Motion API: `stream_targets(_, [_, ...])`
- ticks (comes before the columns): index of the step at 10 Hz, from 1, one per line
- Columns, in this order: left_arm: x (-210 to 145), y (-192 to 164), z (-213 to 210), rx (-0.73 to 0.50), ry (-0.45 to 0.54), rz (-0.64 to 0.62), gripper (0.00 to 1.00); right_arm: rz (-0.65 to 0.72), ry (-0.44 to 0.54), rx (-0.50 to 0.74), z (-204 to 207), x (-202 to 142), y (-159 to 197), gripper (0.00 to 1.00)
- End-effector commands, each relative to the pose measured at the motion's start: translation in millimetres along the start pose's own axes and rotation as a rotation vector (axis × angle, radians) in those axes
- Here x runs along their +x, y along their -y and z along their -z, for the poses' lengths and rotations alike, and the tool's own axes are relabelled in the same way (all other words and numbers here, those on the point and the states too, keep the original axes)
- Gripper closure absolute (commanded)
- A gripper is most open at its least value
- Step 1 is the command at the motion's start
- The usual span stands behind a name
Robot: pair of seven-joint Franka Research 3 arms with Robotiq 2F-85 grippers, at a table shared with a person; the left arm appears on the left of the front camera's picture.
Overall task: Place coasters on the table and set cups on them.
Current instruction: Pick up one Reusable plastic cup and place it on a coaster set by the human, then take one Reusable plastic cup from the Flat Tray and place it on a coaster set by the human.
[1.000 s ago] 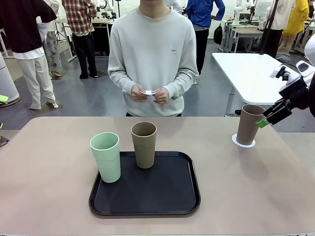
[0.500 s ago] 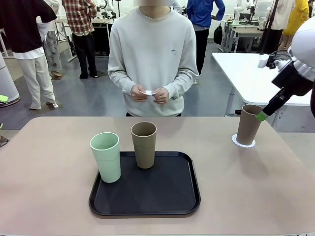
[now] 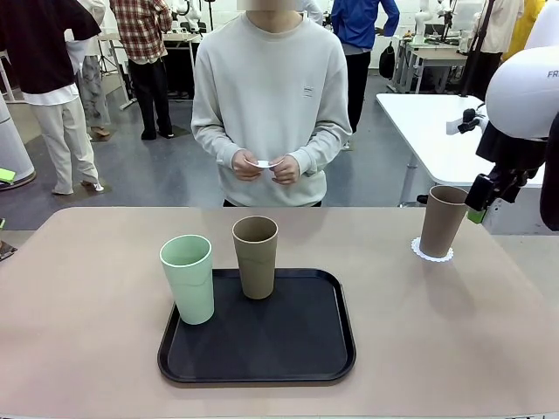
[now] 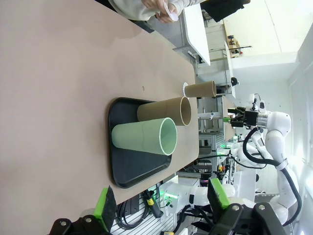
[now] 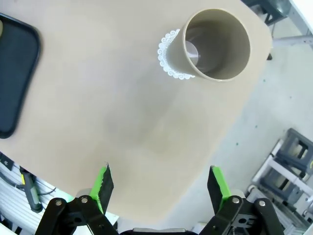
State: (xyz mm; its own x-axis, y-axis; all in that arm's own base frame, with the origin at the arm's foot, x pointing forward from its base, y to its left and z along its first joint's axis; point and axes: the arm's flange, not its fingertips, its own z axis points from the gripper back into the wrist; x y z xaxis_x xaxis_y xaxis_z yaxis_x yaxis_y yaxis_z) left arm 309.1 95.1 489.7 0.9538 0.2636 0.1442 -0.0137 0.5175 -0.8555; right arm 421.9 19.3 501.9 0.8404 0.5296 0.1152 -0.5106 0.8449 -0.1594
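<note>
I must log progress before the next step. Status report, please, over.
Left gripper and right gripper open, empty. One brown cup on its coaster. Mint cup, second brown cup on the tray. Person's hands hold another coaster; nothing in the way.

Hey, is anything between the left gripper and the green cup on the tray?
Nothing visible does. The green cup is the nearest thing ahead of the open left gripper; the brown cup on the tray stands farther off.

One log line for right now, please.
done: brown cup on coaster, table right side | tray: green cup, second brown cup | person's hands: small white item | right gripper: open, above table beside cup | left gripper: open
</note>
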Motion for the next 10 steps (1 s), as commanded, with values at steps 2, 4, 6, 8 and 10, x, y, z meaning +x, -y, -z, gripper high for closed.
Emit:
stream_targets(2, [-1.4, -1.9, -0.4, -0.018, 0.007, 0.015, 0.00, -0.027, 0.028, -0.027, -1.9, -5.4, 1.3, 0.00])
stream_targets(4, [-1.4, -1.9, -0.4, -0.018, 0.007, 0.015, 0.00, -0.027, 0.028, -0.027, -1.9, -5.4, 1.3, 0.00])
stream_targets(6, [-1.4, -1.9, -0.4, -0.018, 0.007, 0.015, 0.00, -0.027, 0.028, -0.027, -1.9, -5.4, 1.3, 0.00])
stream_targets(8, [-1.4, -1.9, -0.4, -0.018, 0.007, 0.015, 0.00, -0.027, 0.028, -0.027, -1.9, -5.4, 1.3, 0.00])
stream_targets(10, [-1.4, -1.9, -0.4, -0.018, 0.007, 0.015, 0.00, -0.027, 0.028, -0.027, -1.9, -5.4, 1.3, 0.00])
